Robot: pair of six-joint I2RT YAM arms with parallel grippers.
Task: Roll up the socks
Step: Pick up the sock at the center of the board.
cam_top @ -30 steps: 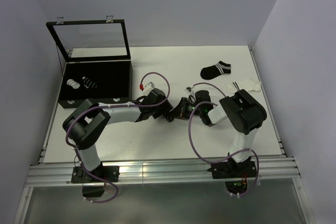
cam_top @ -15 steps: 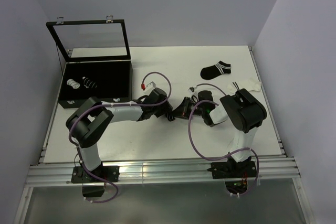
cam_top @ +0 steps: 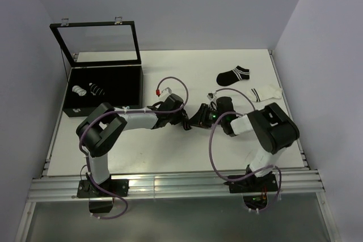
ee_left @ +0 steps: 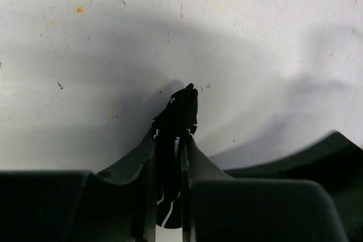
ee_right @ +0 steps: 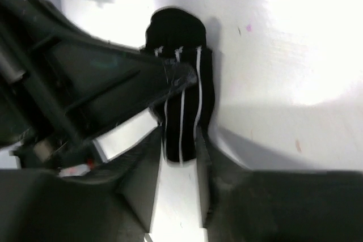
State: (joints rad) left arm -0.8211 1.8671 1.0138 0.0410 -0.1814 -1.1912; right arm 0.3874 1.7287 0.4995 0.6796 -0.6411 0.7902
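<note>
Table [cam_top: 170,157] carries an open box [cam_top: 102,107] at its far-left corner. The lid is up, likely so finished rolls drop in. Two rolled socks [cam_top: 79,90] lie inside. Claws meet mid-table. Left claw [ee_left: 169,135] is clenched on a bunched striped black sock [ee_left: 181,106], probably pinning the roll. Right claw [ee_right: 180,151] straddles the same sock, and blur hides whether it pinches. Flat black sock [cam_top: 233,75] and flat white sock [cam_top: 265,92] wait near the far-right corner. From above, the claws cover the held sock.

Lab cell: white table [cam_top: 187,66], bare walls [cam_top: 198,4], aluminium rail [cam_top: 176,185].
</note>
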